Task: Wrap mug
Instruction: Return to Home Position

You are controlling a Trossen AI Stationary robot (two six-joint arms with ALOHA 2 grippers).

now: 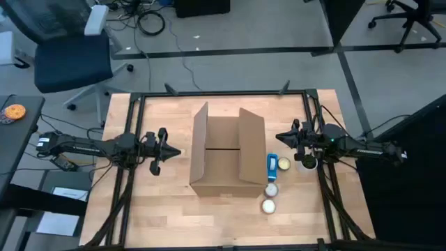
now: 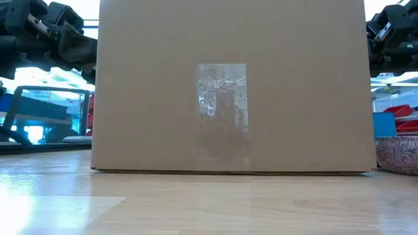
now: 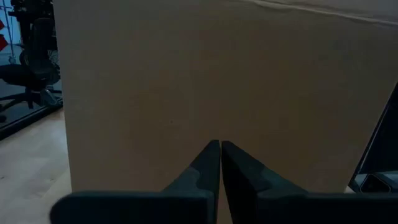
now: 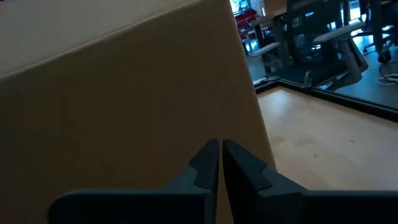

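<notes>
**High view.** Shows a pale wooden tabletop (image 1: 174, 216) inside a black frame (image 1: 223, 94), on grey floor (image 1: 244, 66) with loose cables (image 1: 150, 22) and an office chair (image 1: 70, 59) beyond the far-left corner. Cardboard box (image 1: 224, 171) mid-tabletop, two side flaps upright, inner flaps flat and meeting at a seam. Mug right of the box, under the right end effector. Left end effector (image 1: 174, 151) just off the box's left wall, not touching. Right end effector (image 1: 281, 137) just off the right flap. Bare wood open along the near edge and down the left side. Crowded on the right: blue packet (image 1: 272, 166) against the box, three small round pots (image 1: 271, 189) beside and in front of it, close under the right arm.

**Low view.** Looks level at the box's near wall, with a patch of clear tape (image 2: 222, 108) at its centre. Blocks nearly all of the room behind. Dark arm parts at both upper corners, above the tabletop. Patterned bowl (image 2: 400, 155) and the blue packet at far right, beside the box. Bare wood in front of the box.

**Left wrist view.** Faces the box's wall close up. Fingers (image 3: 199, 171) pressed together, gripping nothing. Strip of tabletop and a chair off to one side.

**Right wrist view.** Much the same: fingers (image 4: 200, 168) together and gripping nothing, box wall just ahead. Open tabletop out to the frame, office chairs in the room beyond.
</notes>
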